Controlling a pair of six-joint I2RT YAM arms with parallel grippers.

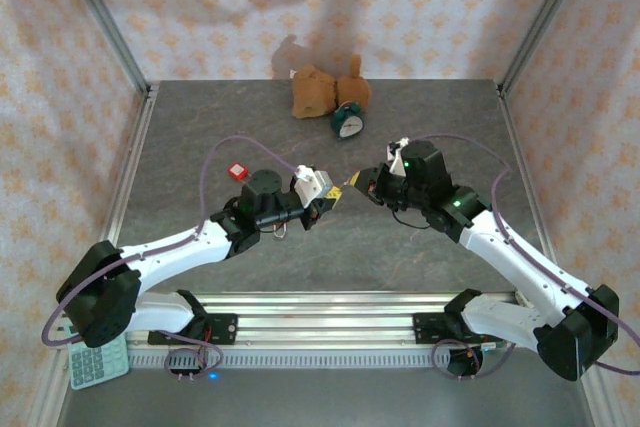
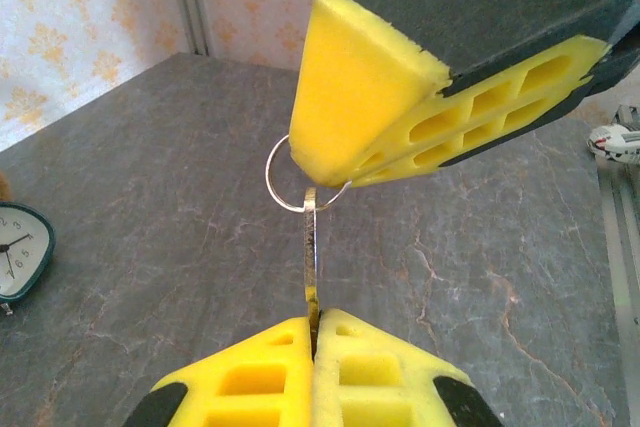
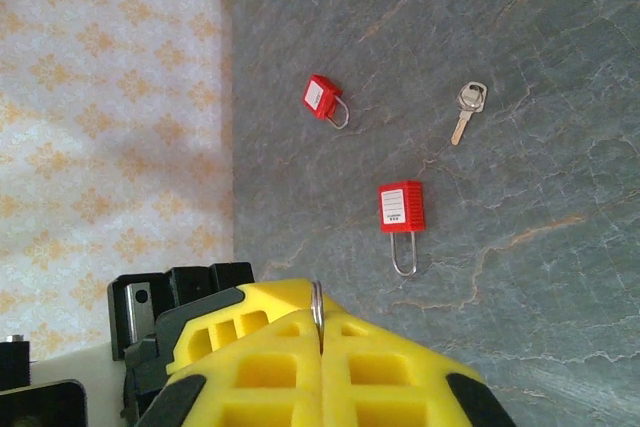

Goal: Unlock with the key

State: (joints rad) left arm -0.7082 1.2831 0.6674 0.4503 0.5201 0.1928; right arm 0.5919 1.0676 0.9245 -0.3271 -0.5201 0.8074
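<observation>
Right under the left wrist lens, your left gripper (image 2: 313, 337) is clamped tight on one end of the key (image 2: 311, 257). You see the key edge-on, its long axis running straight out from those pads toward the right gripper (image 2: 335, 169). That one is pinched on the key ring (image 2: 274, 194) at the key's other end, so both arms share one key, held clear of the table (image 2: 150, 197). Since the ring threads the head, the end buried in your left pads is probably the blade; weigh that before you commit.

At the right wrist, the yellow fingers sit closed on the ring at the bottom edge. Beyond them on the table lie the near red padlock (image 3: 402, 207), the far red padlock (image 3: 321, 99) and a loose key (image 3: 466, 112). The near red padlock's long axis points at your right fingers, shackle end first, so its keyway likely faces away, toward the back of the scene.

From above, the two grippers meet tip to tip mid-table. The far red padlock lies left of them, just beside the left arm (image 1: 190, 242) and well apart from the right arm (image 1: 500, 237). Your left arm is the nearer one, so the key has to go left and down.
</observation>
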